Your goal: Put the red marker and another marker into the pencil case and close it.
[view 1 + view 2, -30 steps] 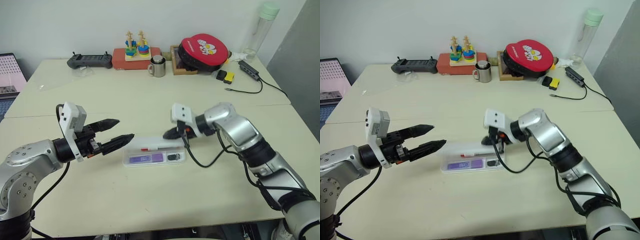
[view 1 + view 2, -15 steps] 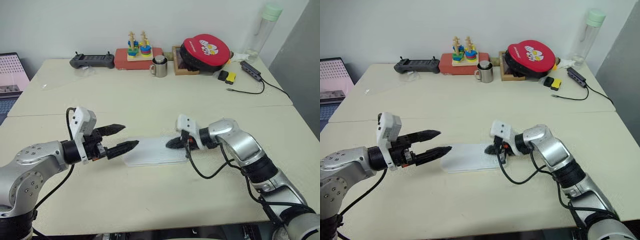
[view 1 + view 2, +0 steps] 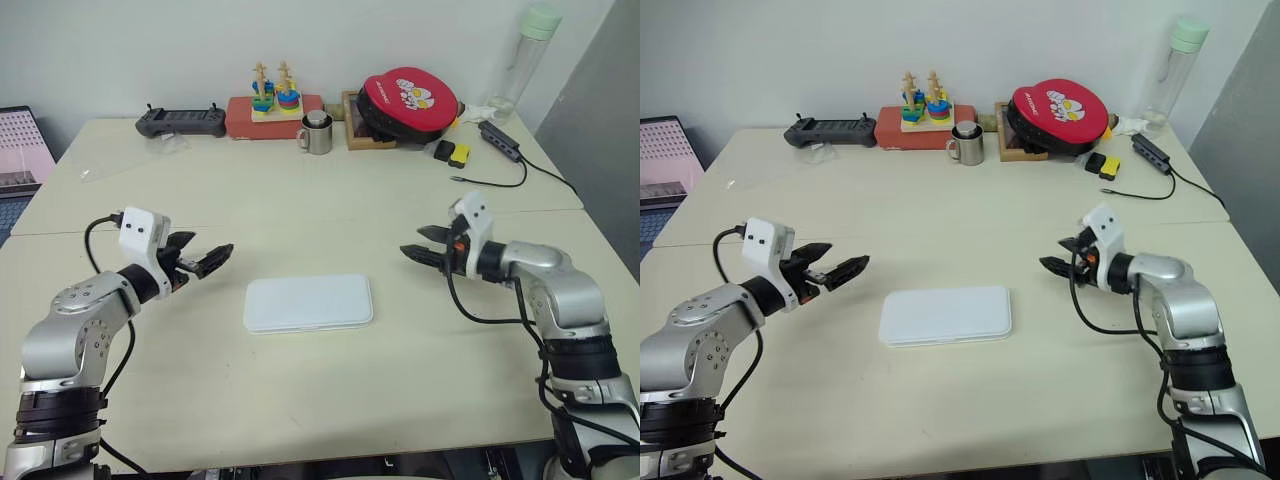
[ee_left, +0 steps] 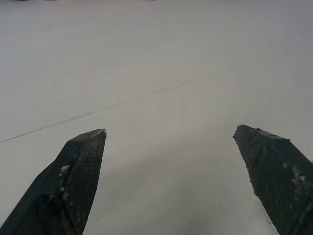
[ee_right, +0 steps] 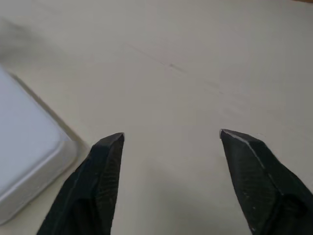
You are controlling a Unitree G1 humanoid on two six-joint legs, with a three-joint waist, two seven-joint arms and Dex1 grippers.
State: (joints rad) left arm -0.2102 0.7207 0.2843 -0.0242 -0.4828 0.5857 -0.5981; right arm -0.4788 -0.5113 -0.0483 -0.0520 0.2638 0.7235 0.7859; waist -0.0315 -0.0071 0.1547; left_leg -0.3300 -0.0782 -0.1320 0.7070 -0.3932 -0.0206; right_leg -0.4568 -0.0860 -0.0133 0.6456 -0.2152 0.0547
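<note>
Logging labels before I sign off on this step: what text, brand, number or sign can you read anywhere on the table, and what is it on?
No legible text.
Pencil case: closed, plain white lid, no print.
Red round pad: a cartoon figure, no readable words.
Black controller: any markings too small to read.
Screen at the table's left edge: pink pattern, nothing readable.
Metal mug and bottle: no label seen.
</note>
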